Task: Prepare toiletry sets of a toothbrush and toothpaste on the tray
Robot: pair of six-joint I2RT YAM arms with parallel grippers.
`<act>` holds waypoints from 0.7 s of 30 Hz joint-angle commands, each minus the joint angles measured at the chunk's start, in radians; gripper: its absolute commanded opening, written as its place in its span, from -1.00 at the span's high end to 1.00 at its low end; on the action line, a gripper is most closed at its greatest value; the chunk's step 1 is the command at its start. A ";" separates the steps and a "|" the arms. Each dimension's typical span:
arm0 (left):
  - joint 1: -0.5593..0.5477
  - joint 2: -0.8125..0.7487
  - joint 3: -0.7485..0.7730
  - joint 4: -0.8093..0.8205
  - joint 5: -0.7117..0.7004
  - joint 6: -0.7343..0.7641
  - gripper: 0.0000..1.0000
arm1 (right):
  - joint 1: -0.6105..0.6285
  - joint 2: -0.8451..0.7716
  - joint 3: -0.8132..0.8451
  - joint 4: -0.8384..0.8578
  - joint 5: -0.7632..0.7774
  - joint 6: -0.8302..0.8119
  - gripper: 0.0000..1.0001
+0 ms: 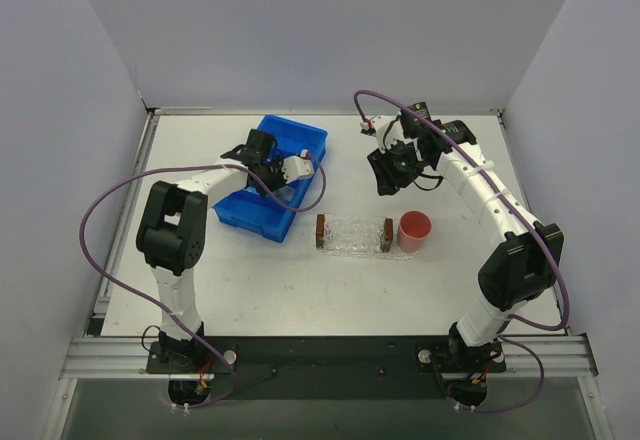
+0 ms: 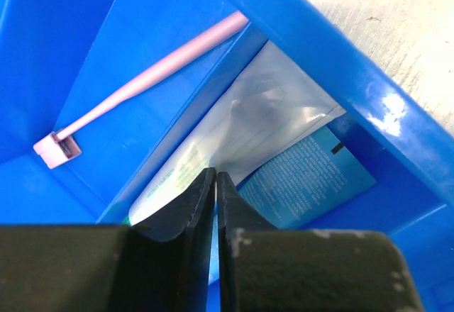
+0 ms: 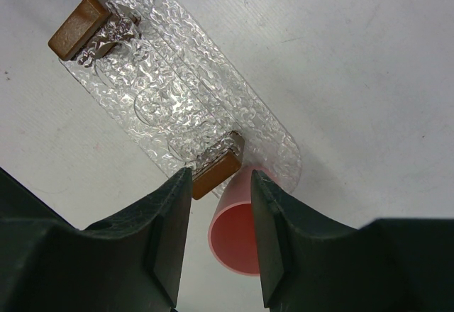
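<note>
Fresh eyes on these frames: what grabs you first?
The bright blue bin at left-centre, with the left gripper down inside it, apparently shut on the pale toothpaste tube; the pink toothbrush lies in the neighbouring compartment. Mid-table sits the clear tray, a pink cup on its right end, and the right gripper open above them.

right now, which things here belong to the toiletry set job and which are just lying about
For the job: toothbrush, pale toothpaste tube, blue toothpaste tube, clear tray, pink cup.
Lying about: blue bin (only holds the supplies).
</note>
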 commanded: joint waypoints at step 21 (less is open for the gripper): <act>0.082 -0.043 0.128 -0.140 0.018 -0.220 0.26 | -0.001 0.001 -0.014 -0.019 -0.028 -0.004 0.31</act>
